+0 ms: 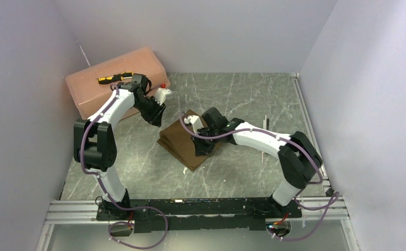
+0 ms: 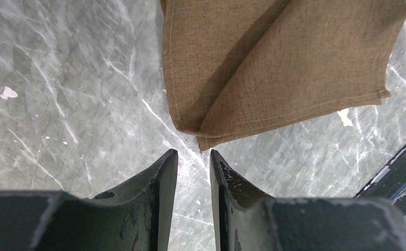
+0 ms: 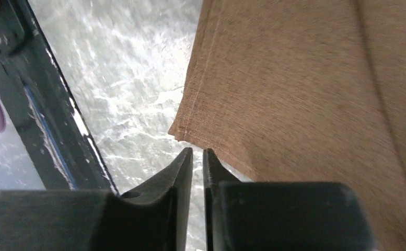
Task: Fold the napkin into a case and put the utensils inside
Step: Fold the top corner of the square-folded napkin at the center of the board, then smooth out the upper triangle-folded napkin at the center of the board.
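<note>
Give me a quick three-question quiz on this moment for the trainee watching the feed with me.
1. True or false: the left gripper is clamped on the napkin.
2. Which lies on top of the pink box? A) the napkin B) a yellow-and-black screwdriver C) a fork
3. In the right wrist view, what sits just ahead of the right gripper?

Key
1. False: its fingers are nearly together with bare table showing between them, just short of the napkin's corner.
2. B.
3. A hemmed corner of the napkin; the fingers are almost closed with no cloth visible between them.
</note>
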{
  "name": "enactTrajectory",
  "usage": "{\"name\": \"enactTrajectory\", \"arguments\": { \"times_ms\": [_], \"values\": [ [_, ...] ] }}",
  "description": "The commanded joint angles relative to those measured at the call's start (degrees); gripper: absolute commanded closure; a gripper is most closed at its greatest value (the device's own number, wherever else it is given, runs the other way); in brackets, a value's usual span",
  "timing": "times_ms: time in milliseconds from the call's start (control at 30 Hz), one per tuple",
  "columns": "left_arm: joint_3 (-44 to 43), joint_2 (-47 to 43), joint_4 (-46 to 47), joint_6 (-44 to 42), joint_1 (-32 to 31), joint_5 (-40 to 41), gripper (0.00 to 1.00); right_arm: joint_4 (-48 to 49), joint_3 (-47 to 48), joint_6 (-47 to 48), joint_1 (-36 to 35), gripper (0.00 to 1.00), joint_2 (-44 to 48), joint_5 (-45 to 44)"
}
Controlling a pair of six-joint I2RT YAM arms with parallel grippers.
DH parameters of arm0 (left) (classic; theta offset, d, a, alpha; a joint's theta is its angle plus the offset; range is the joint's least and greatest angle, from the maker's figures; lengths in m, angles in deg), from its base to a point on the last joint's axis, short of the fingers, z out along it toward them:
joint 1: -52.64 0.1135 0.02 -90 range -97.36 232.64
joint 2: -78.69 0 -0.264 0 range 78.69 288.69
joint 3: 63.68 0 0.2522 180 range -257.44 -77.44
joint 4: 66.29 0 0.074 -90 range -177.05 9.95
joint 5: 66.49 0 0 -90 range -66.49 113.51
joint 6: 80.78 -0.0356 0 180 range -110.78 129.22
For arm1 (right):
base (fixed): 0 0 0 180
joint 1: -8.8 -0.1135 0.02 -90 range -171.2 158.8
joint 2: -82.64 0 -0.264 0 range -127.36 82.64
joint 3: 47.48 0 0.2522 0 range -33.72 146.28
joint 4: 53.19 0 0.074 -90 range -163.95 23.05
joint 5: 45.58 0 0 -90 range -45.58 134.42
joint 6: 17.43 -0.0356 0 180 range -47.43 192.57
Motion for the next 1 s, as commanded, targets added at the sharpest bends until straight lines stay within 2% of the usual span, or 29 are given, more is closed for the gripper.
{"name": "enactTrajectory", "arguments": {
  "times_ms": [0,133,333,500,633,967],
  "values": [
    [-1.9,0.3,-0.1,1.8,-0.5,-4.7,0.65,4.3,0.6,-4.2,2.8,1.0,6.3,-6.6],
    [0.4,1.6,3.1,2.8,-2.2,-5.3,0.65,9.6,1.4,-9.2,9.2,1.0,4.6,-5.2],
    [6.5,3.7,8.5,2.4,-3.8,-1.0,0.68,16.4,9.8,-15.1,15.6,1.0,-6.1,-4.8],
    [10.2,4.6,11.4,1.6,-3.8,2.2,0.71,15.9,21.8,-14.9,16.5,1.0,-17.3,-4.0],
    [12.4,3.8,12.6,1.2,-3.8,3.3,0.78,13.3,32.6,-16.3,17.2,1.0,-27.0,1.1],
    [13.2,3.0,11.6,1.5,-3.5,2.9,0.97,14.6,39.7,-19.2,16.1,1.0,-36.5,3.1]
  ]
}}
